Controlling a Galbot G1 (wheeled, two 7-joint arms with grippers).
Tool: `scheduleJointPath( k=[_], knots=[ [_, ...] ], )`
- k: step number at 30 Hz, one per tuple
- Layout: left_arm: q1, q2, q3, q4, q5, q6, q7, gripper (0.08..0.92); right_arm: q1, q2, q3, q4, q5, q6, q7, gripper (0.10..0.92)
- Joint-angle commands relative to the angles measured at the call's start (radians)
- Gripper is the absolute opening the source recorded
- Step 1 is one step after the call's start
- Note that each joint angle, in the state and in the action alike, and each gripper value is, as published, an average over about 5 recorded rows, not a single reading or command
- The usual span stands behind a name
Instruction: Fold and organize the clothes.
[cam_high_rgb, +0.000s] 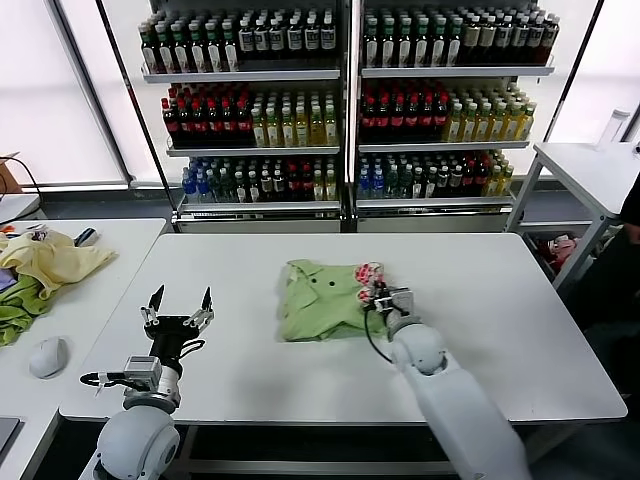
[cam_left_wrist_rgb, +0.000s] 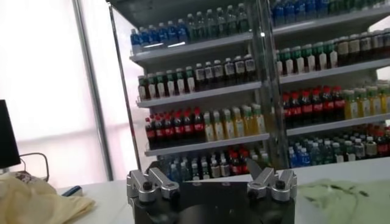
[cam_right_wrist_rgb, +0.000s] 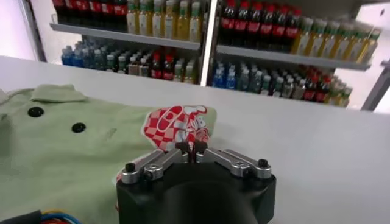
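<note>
Polo shirt (cam_high_rgb: 322, 298), light green, lies partly folded near the middle of the white bench (cam_high_rgb: 500, 300), collar toward the left side and its red-and-white logo (cam_right_wrist_rgb: 177, 126) turned up at the right edge. The right tool (cam_high_rgb: 384, 297) is clenched on that right edge, its fingers pinched together on the cloth at the logo; gripping a hem there would, I judge, let it carry that side over for the next fold. The left tool (cam_high_rgb: 180, 305) hovers released, jaws spread wide, over bare bench well left of the shirt, apparently waiting. A pale yellow garment (cam_high_rgb: 50, 262) lies on the neighbouring bench, far left.
</note>
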Motion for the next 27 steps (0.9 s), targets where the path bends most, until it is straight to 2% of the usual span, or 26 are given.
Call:
scheduleJointPath(
  k=[1,6,15,22,27],
  knots=[
    [0.005,-0.003,0.011,-0.005,0.012,0.001,0.014,0.823,0.005,-0.241,0.126,-0.014,-0.152,0.080,-0.311,0.140],
    [0.010,-0.016,0.027,-0.006,0.034,0.001,0.033,0.823,-0.087,-0.241,0.172,0.109,-0.130,0.202,-0.222,0.184],
    [0.043,-0.062,0.050,-0.047,0.048,-0.001,0.082,0.823,-0.355,-0.245,0.325,0.385,-0.100,0.273,-0.095,0.428],
    [0.079,-0.084,0.046,-0.088,0.014,-0.001,0.116,0.823,-0.612,-0.214,0.494,0.628,-0.059,0.254,-0.096,0.627],
    [0.094,-0.095,0.043,-0.098,-0.015,-0.004,0.144,0.823,-0.722,-0.186,0.551,0.680,-0.045,0.254,-0.121,0.767]
  ],
)
